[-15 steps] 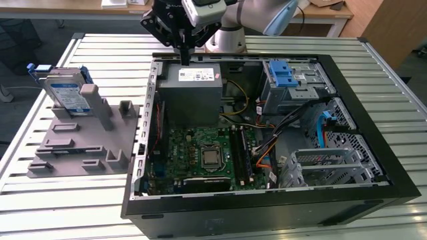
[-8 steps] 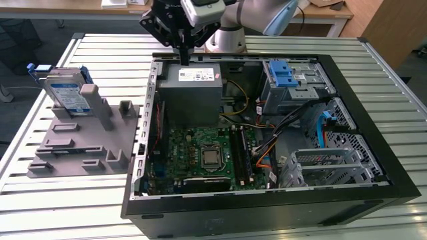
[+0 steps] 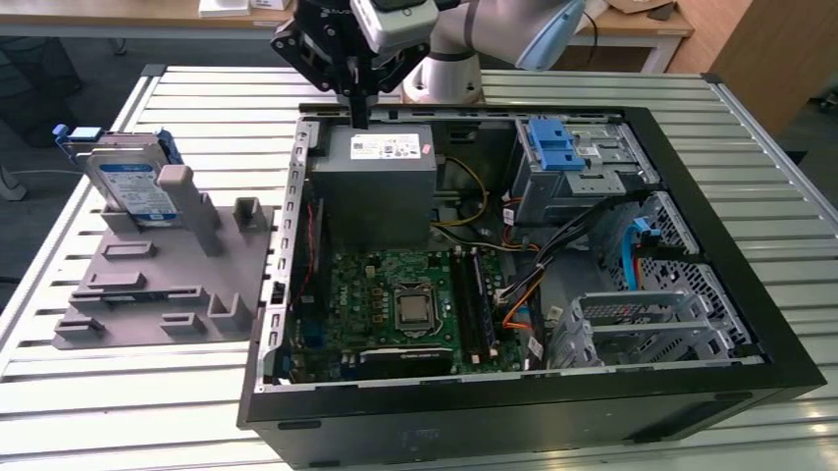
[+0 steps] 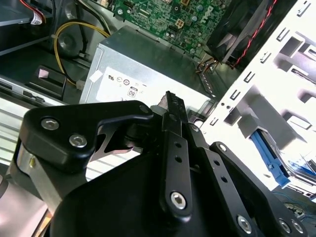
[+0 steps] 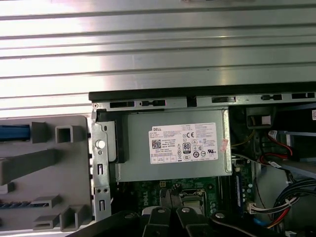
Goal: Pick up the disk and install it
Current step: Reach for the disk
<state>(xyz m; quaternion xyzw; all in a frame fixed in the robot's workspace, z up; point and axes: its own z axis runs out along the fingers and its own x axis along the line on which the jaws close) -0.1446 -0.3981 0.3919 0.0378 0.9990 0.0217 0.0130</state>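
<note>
The disk (image 3: 131,184) is a silver-grey drive with a blue-and-white label in a blue bracket. It stands upright in a slot of the grey fixture (image 3: 157,285) at the exterior view's left, outside the computer case. In the first wrist view its blue bracket edge (image 5: 14,132) shows from above. My gripper (image 3: 356,116) hangs over the back wall of the open case, just above the power supply, well to the right of the disk. Its black fingers (image 4: 170,101) are pressed together with nothing between them; their tips (image 5: 170,216) point down toward the top of the power supply.
The open black case (image 3: 707,245) holds a grey power-supply box (image 3: 380,186), a green motherboard (image 3: 392,304), loose cables, a blue-latched drive cage (image 3: 570,147) and a bare metal cage (image 3: 642,324). The slatted metal table (image 3: 131,412) carries it all.
</note>
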